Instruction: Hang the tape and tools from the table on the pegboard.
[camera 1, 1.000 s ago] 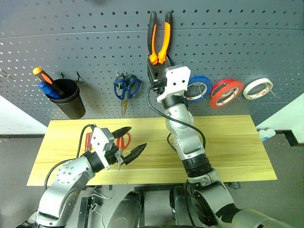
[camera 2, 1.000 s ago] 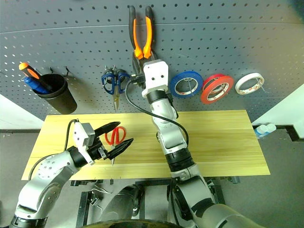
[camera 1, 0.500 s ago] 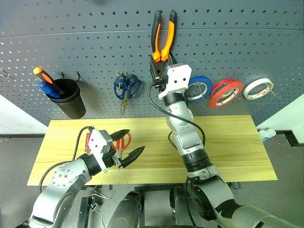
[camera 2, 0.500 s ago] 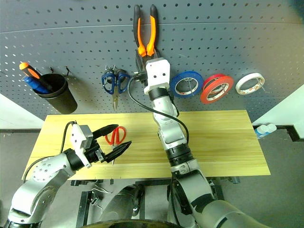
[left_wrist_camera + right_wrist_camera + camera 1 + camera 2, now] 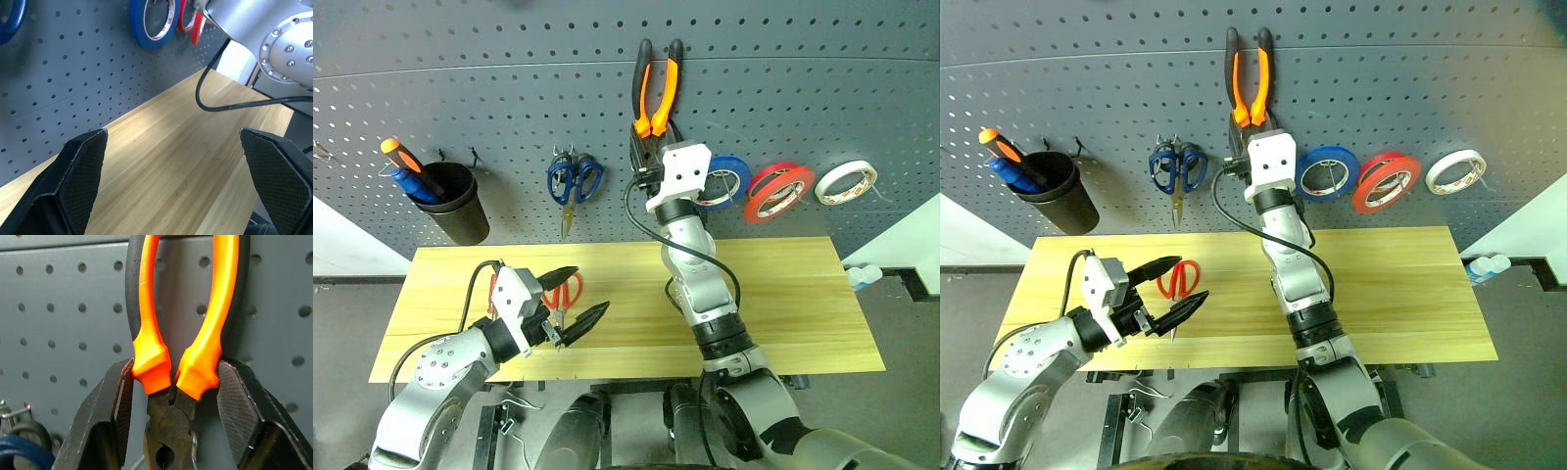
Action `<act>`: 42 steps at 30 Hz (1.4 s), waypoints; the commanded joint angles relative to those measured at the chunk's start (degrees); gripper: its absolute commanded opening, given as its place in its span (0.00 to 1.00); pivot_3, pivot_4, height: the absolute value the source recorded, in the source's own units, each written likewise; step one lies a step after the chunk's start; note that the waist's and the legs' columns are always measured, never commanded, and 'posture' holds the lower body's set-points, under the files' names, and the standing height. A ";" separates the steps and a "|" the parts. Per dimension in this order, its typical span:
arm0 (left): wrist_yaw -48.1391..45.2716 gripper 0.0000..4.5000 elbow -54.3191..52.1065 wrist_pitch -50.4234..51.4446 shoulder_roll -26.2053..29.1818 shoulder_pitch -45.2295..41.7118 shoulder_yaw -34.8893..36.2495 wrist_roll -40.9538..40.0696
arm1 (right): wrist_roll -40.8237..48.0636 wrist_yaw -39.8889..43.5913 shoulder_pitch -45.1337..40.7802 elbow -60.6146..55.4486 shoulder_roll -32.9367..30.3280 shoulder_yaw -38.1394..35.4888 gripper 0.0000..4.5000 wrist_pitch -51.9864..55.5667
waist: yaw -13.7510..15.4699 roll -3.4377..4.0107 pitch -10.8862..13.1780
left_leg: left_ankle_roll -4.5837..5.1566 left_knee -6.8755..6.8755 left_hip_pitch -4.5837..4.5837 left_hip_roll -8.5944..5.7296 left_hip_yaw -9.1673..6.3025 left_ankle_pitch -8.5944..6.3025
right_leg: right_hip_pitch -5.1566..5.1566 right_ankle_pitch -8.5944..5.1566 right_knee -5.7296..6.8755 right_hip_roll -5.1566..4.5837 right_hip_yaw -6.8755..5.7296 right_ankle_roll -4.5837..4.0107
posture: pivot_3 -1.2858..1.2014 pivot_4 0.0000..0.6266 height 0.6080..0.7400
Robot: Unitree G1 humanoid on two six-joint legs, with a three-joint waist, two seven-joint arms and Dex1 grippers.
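Pliers (image 5: 655, 93), orange-handled, rigid and probably weighty, were pinched just above the pivot by the right gripper (image 5: 171, 391) against the pegboard (image 5: 509, 98); left gripper (image 5: 570, 305) gaped wide, empty, above the table (image 5: 783, 294).

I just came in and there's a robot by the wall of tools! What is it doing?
The robot is hanging tools on the grey pegboard. Its right gripper is clamped on the orange-and-black pliers, holding them up against the board with the handles pointing up. Its left gripper is wide open and empty, hovering over the wooden table. The red-handled scissors lie on the table, waiting. The red tape already hangs on the board.
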 commanded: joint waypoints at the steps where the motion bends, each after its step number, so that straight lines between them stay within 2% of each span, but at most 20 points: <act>1: -0.18 1.00 -2.03 0.21 0.56 0.06 0.71 -1.21 | -0.30 -0.51 0.02 -3.69 0.60 0.13 0.47 -0.07 | 0.00 0.00 0.02 | 0.00 0.00 0.00 0.00 0.00 0.00 | 0.00 0.00 0.00 0.00 0.00 0.00 | 0.58 0.40 0.85; 10: 0.88 1.00 -1.75 -1.25 -0.65 -1.08 1.28 -0.72 | 0.06 0.10 2.18 -5.59 2.07 1.33 0.47 1.99 | 0.04 0.02 0.07 | 0.01 -0.04 0.00 0.00 -0.01 0.00 | 0.00 0.00 -0.03 0.00 0.00 0.00 | 0.58 0.40 0.85; 17: 1.82 1.00 -0.77 -10.42 -4.83 -2.32 2.23 2.12 | 0.28 0.48 2.26 -5.70 2.01 1.28 0.47 3.00 | -0.01 0.01 0.08 | 0.00 -0.07 0.00 0.02 0.00 0.00 | -0.01 0.00 -0.05 0.00 0.00 -0.01 | 0.58 0.40 0.85; 34: 2.48 1.00 -2.25 -18.11 -6.22 6.76 4.33 2.66 | 0.01 0.85 2.49 -5.88 1.62 1.25 0.47 3.33 | 0.01 0.00 0.15 | 0.02 -0.12 0.00 0.02 0.00 -0.01 | -0.01 -0.01 -0.10 0.00 0.02 -0.01 | 0.58 0.40 0.85; 42: 3.07 1.00 -1.40 -19.25 -6.45 7.75 4.10 2.99 | 0.36 1.08 2.38 -5.60 1.80 1.15 0.47 3.52 | 0.04 0.03 0.21 | 0.09 -0.13 0.00 0.02 0.00 -0.05 | -0.01 -0.01 -0.11 0.00 0.02 -0.01 | 0.58 0.41 0.85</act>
